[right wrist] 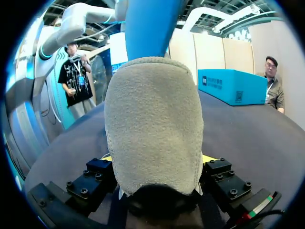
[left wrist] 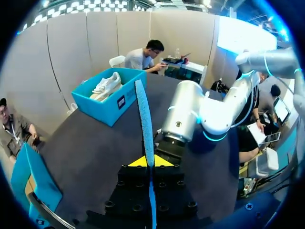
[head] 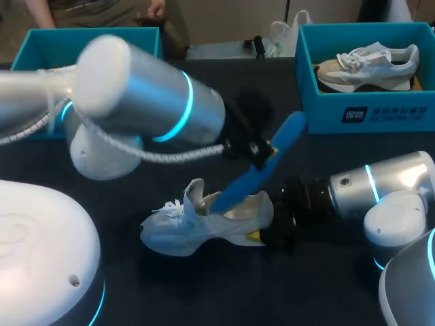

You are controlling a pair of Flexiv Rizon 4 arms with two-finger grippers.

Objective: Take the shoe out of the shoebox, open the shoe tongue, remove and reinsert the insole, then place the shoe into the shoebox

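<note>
The white shoe stands upright on the dark table, toe toward my left. My right gripper is shut on its heel. In the right wrist view the grey heel fills the gap of that gripper, a yellow tip pressed to each side. My left gripper is shut on the blue insole partway along its length, above the shoe. The insole slants down, its lower end at the shoe's opening. The left wrist view shows the insole edge-on, pinched in the left gripper. It also rises above the heel.
A teal shoebox at the back right holds a second, beige and white shoe; both show again in the left wrist view. Another teal box stands at the back left. My left arm spans the table's middle.
</note>
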